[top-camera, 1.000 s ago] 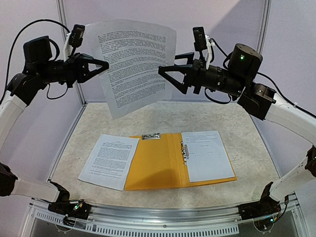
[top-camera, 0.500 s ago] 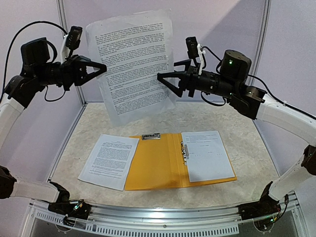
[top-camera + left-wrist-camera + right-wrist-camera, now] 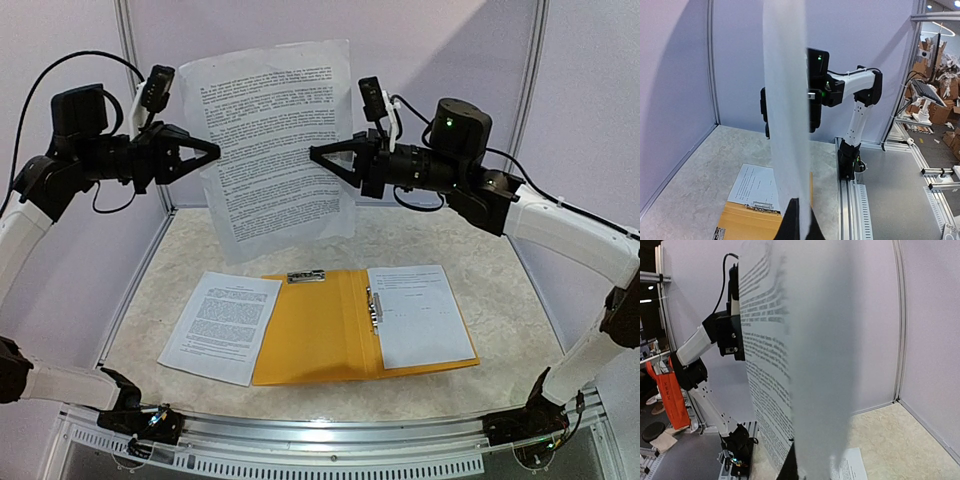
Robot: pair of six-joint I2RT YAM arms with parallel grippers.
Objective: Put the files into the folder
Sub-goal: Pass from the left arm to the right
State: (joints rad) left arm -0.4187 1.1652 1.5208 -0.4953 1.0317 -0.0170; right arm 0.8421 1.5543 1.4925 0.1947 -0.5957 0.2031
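Hanging upright in the air above the table [image 3: 480, 240], a printed sheet [image 3: 275, 140] is stretched between the two claws. The left claw [image 3: 208, 152] is clenched on the sheet's left edge, about halfway up. The right claw [image 3: 318, 155] reaches in from the opposite side and its fingers have closed on the sheet's right edge at much the same height, so the paper is grasped on both sides. In the left wrist view the sheet [image 3: 787, 115] runs edge-on straight up from that claw's dark fingertips [image 3: 799, 222]; in the right wrist view the sheet [image 3: 790, 350] likewise rises from the fingers [image 3: 790, 465] at the bottom, its text visible on the left face.

Below, the orange-yellow folder [image 3: 315, 335] lies open and flat on the table. One page [image 3: 418, 315] rests on its right half beside the metal clip [image 3: 375, 305]. Another page [image 3: 222, 325] lies on the table, overlapping the folder's left edge. A second metal clip [image 3: 306, 276] sits at the folder's far edge.
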